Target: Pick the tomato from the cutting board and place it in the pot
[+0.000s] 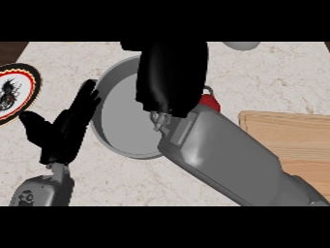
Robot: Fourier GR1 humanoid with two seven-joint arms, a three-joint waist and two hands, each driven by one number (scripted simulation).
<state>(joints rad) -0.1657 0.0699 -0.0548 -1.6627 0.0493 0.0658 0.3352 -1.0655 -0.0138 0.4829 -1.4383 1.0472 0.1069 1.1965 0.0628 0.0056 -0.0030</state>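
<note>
Looking steeply down at the pale marble counter [281,77], I see the right hand [169,72] hanging over the round grey metal pot [128,127], with its grey forearm crossing in from the lower right. It shows me only its dark back, so I cannot tell whether it is closed or open. A small red round tomato [210,102] peeks out at the hand's right edge, by the pot's right rim; whether it is held I cannot tell. The light wooden cutting board [303,140] lies to the right. The left hand [60,131] rests beside the pot's left rim, fingers straight and slightly spread, near a round black-rimmed patterned plate [10,92].
</note>
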